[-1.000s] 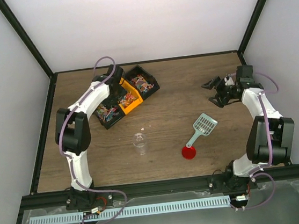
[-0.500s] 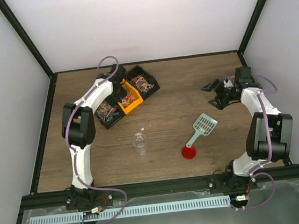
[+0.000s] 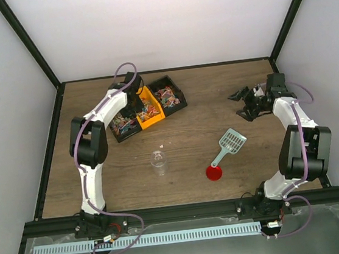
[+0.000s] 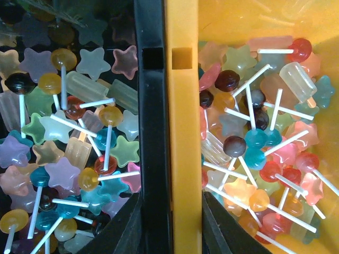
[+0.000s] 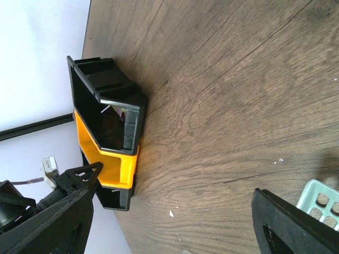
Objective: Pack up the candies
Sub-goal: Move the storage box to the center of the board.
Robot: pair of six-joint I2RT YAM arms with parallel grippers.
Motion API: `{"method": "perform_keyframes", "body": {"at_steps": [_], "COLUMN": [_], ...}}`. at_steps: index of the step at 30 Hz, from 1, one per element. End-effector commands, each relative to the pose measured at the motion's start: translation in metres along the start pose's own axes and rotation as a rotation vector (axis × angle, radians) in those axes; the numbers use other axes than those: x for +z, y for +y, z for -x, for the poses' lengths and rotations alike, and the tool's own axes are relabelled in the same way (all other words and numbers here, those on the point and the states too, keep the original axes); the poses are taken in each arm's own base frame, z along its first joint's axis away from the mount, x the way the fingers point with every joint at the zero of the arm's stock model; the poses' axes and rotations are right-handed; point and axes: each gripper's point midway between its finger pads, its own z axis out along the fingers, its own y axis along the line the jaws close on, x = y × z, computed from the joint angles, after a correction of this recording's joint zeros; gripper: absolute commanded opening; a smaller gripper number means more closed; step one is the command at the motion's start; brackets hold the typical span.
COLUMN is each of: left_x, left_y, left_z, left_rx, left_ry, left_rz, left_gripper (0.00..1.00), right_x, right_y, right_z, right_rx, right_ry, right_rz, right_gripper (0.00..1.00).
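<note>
Orange bin (image 4: 183, 159), black bin (image 4: 151, 159): adjoining walls pinched by left gripper (image 4: 172, 227). Right gripper (image 3: 242, 104) fully open, empty, near tabletop's (image 3: 214, 91) right edge.

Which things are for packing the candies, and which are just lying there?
For the job: candies, bins holding them, clear jar, and probably the teal scoop and red lid.
Just lying about: a tiny white scrap on the table.

Left pincer (image 4: 170, 214) clamped, right pincer (image 5: 169, 214) wide.
</note>
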Motion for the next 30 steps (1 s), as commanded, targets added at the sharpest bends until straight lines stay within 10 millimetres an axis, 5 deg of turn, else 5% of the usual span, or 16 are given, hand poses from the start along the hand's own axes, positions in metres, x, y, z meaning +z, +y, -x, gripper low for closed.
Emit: {"method": "perform_keyframes", "body": {"at_steps": [1,5,18,23,30], "left_x": [-0.003,-0.006,0.001,-0.001,-0.018], "left_y": [-0.030,-0.051,-0.056,-0.055,-0.044], "left_z": [0.007,0.008,0.005,0.000,0.004], "left_rx": [0.173,0.267,0.382,0.387,0.329], "left_ry": [-0.021,-0.028,-0.021,-0.004,-0.054], "left_rz": [-0.131,-0.237,-0.253,-0.267,-0.199], "left_gripper": [0.19,0.21,0.32,0.73,0.99], "right_x": [-0.003,-0.005,0.007,-0.002,-0.026], "right_y": [0.009,0.008,-0.002,-0.020,-0.058], "right_z": [0.004,0.004,-0.023,-0.028,-0.046], "right_rx": [-0.025,-0.021,0.132,0.081,0.076], "right_ry": [-0.012,-0.023,0.040,-0.006,-0.092], "right_rz": [0.024,0.009,0.131,0.017,-0.187], "right_gripper": [0.84,0.83,0.73,0.73,0.71]}}
